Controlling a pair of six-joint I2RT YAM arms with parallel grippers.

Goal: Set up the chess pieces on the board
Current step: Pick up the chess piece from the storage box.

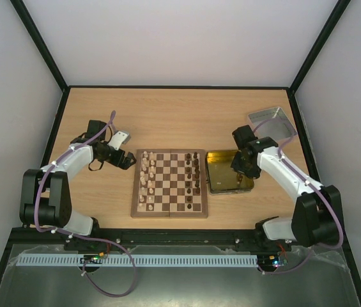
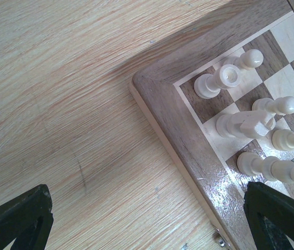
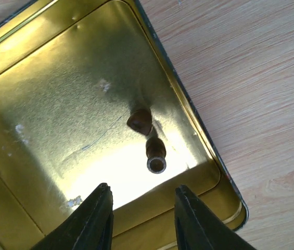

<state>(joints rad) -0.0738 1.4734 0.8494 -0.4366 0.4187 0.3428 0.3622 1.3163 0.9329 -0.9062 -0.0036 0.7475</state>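
- While the jaws of the right arm (image 1: 281,167) stand partly open with nothing between them, their two dark fingers (image 3: 97,221) hang over the shiny gold rectangular tin (image 3: 58,104). The tin lies just beside the right edge of the square wooden chessboard (image 1: 169,183) with dark brown and cream checks and a brown border.
- Just past those fingertips, two small dark brown turned wooden pieces (image 3: 141,121) lie on the tin's floor, close to each other and near one wall. The jaws touch neither of them. One turns a round end towards the wrist camera; I cannot tell which kind of piece either is.
- The jaws of the left arm (image 1: 71,161) are spread as wide as they go and hold nothing. They hover at the far left corner of the chessboard, one finger (image 2: 22,219) over the pale wood-grain tabletop (image 2: 58,78) and the other over the board's brown border.
- Inside that corner, tiny pale cream chess pieces (image 2: 230,78) stand upright on the nearest squares. From above, the cream ones line the two columns along the board's left side.
- Tiny dark brown chess pieces (image 1: 192,182) stand in the columns along the board's right side, next to the tin.
- A silver-grey metal tray (image 1: 271,121) rests on the tabletop well off the board's far right corner, beyond the tin.
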